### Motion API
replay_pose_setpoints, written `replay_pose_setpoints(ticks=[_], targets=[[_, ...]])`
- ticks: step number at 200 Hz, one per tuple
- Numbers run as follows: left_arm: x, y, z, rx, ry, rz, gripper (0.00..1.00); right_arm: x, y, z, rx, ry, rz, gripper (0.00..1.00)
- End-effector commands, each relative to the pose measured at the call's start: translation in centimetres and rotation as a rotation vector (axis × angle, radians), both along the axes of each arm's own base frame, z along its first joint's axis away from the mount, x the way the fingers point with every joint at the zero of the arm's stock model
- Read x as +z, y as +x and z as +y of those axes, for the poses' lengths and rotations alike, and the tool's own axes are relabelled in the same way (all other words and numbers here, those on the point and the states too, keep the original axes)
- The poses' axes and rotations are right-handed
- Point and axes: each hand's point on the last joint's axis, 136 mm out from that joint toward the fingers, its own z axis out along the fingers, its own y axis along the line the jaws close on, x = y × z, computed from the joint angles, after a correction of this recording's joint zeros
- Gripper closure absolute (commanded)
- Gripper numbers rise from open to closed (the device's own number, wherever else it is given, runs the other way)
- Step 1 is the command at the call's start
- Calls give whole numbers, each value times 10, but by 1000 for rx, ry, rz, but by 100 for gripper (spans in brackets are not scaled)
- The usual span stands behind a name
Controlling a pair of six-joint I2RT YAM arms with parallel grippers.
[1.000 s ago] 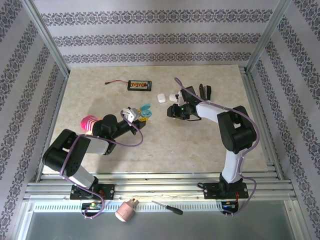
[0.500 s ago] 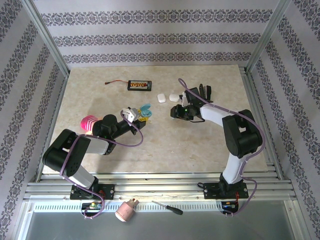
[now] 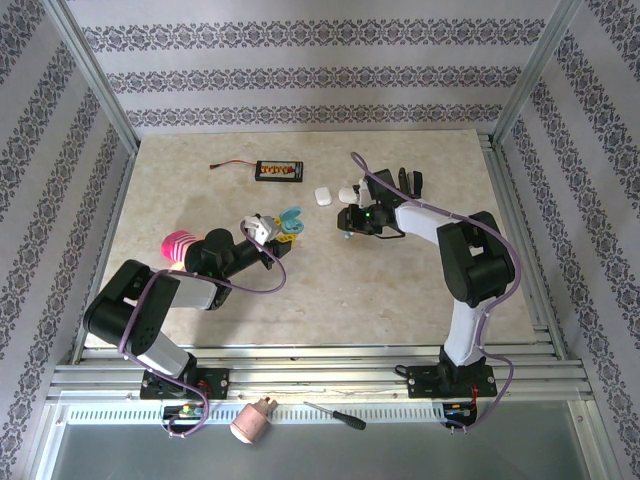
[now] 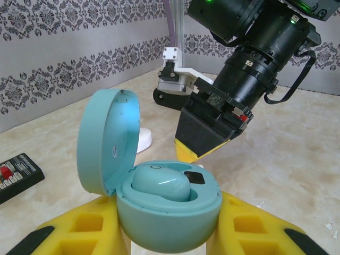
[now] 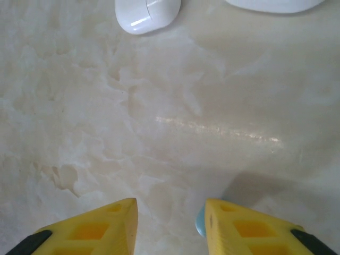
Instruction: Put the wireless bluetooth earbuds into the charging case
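Since half a second ago the right arm has drawn its elbow slightly back to the left, while the left arm has stayed where it was. The left pincer is clenched on the pale blue charging case, one yellow finger on each side of its base, with the lid hinged up and open. One pale blue earbud sits in a well of the case, and the well beside it shows a dark square. Just beyond the case, the right pincer points down at the tabletop, its fingers released and apart with nothing between them. A small pale blue piece peeks out at the inner edge of its right finger (touching it or just beside it, I cannot tell which). Farther on, a white pebble-shaped case lies on the tabletop with another white rounded thing near it. In the top view the two pincers are near each other at mid-tabletop, not touching.
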Motion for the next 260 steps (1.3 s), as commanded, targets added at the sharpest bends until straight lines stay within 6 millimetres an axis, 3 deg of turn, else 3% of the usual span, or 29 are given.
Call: replay_pose_setpoints(ticks=[1, 60, 93, 135, 181, 227, 260], targets=[[9, 2, 2, 1, -19, -16, 71, -12, 6, -6, -7, -42, 17, 66], [9, 1, 3, 3, -11, -12, 72, -25, -2, -20, -34, -99, 45, 73], [9, 3, 2, 0, -16, -9, 71, -30, -10, -27, -39, -111, 48, 61], [10, 2, 2, -2, -22, -9, 71, -29, -22, -26, -18, -93, 67, 61], [10, 3, 2, -4, -22, -9, 71, -18, -34, -15, 8, -3, 74, 60], [11, 4, 1, -6, -27, -12, 72, 5, -24, -14, 9, 6, -2, 56], [11, 5, 1, -5, -26, -11, 71, 5, -16, -18, 19, -32, -19, 53]])
